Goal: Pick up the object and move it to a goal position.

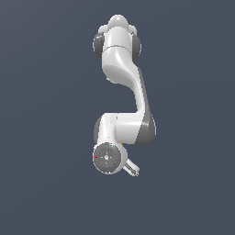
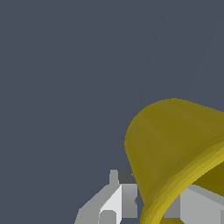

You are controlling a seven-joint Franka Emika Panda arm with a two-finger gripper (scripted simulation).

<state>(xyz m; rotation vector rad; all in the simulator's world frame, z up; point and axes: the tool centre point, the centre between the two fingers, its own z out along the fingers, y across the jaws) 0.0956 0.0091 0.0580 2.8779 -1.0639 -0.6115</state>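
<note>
The object, a mustard-yellow cup (image 2: 175, 140), fills the lower right of the wrist view, lying tilted with its thick rim toward the camera. My gripper (image 2: 155, 205) straddles the cup's wall. One finger (image 2: 118, 199) is outside against the wall, and the other finger (image 2: 199, 205) is inside the hollow. The jaws look shut on the wall. In the exterior view the white arm reaches toward the camera, and the gripper (image 1: 132, 169) pokes out beside the round wrist flange (image 1: 107, 157). The cup is hidden there behind the wrist.
A plain dark grey-blue surface (image 1: 46, 137) lies all around the arm in both views. No other objects, walls or edges show. No goal marker is visible.
</note>
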